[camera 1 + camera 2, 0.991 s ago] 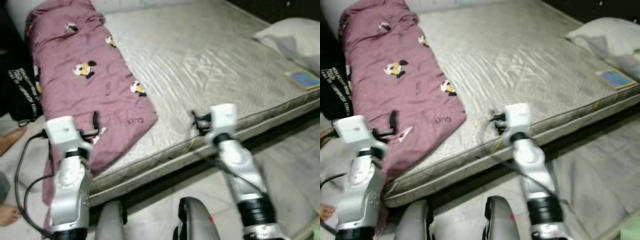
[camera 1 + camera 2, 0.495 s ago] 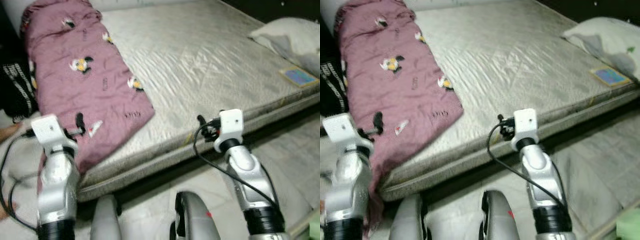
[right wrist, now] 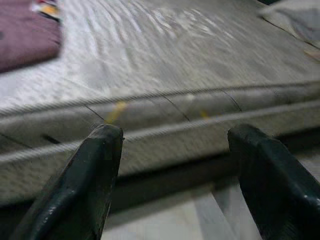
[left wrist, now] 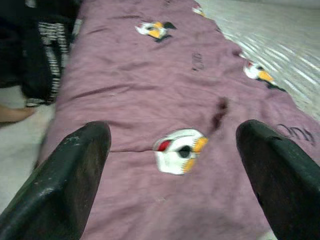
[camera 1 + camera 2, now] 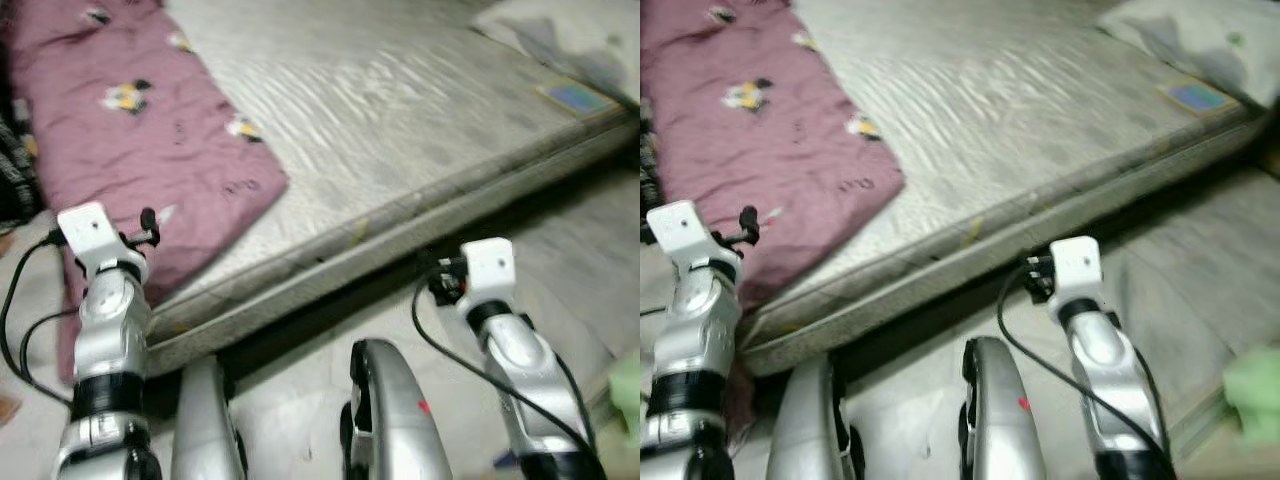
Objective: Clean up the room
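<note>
Bedding first: a mauve cotton blanket with small cartoon prints lies along the near-left part of the low grey quilted mattress, its edge drooping over the mattress side. The left gripper hovers just before that drooping edge, fingers spread wide. The right gripper faces the mattress's front edge, also wide apart. A pale pillow rests at the mattress's far-right corner

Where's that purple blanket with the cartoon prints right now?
The purple blanket lies on the left side of the grey mattress, its near end draping over the edge, just ahead of the open left gripper.
</note>
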{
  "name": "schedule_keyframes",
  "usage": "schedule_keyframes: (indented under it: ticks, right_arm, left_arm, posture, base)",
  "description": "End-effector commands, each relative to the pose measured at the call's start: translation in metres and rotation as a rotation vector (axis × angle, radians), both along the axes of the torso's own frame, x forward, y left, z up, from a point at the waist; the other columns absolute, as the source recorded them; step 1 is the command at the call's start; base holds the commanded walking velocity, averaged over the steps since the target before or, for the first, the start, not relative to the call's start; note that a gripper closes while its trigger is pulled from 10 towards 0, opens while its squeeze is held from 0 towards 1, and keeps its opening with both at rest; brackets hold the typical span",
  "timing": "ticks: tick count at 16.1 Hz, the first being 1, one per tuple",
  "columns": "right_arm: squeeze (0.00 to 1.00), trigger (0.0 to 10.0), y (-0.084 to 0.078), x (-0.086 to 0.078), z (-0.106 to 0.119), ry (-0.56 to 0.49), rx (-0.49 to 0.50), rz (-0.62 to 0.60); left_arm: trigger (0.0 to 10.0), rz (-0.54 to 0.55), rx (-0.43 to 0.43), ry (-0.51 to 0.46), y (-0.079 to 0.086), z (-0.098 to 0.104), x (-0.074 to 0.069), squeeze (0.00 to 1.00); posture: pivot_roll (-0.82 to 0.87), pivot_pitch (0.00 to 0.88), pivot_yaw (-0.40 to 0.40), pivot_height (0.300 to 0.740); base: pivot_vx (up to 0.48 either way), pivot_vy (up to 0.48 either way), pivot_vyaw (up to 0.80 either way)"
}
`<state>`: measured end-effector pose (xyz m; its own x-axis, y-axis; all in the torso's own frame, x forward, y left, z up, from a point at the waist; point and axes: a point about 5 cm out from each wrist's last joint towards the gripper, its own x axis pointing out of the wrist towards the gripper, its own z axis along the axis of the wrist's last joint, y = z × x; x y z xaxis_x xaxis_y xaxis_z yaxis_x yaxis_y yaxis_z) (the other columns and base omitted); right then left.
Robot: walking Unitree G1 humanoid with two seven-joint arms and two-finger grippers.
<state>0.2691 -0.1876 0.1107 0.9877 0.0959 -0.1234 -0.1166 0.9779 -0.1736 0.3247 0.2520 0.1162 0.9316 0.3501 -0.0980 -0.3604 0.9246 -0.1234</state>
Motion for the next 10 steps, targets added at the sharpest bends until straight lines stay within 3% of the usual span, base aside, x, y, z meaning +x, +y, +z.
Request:
schedule_keyframes:
  ticks: [1,4,10]
  right_arm:
    - [0.00,10.0,-0.006,-0.006,0.007,-0.011,-0.001,-0.014]
    - [0.00,10.0,-0.011,-0.017,0.009,0.006,-0.016,-0.024]
    - [0.00,10.0,-0.027,-0.039,0.013,0.069,-0.059,-0.050]
  left_arm:
    - [10.0,-0.006,0.004,0.031,0.001,-0.006,0.002,0.00]
    - [10.0,-0.010,-0.011,0.059,0.002,-0.013,0.007,0.00]
    - [10.0,0.051,0.003,0.024,0.012,-0.007,0.019,0.00]
  posture:
    - [-0.17,0.199,-0.033,0.517]
    - [-0.19,0.221,-0.036,0.482]
    - [-0.24,0.267,-0.053,0.482]
  base:
    - [0.000,0.000,0.00]
    - [0.000,0.000,0.00]
    - [0.000,0.000,0.00]
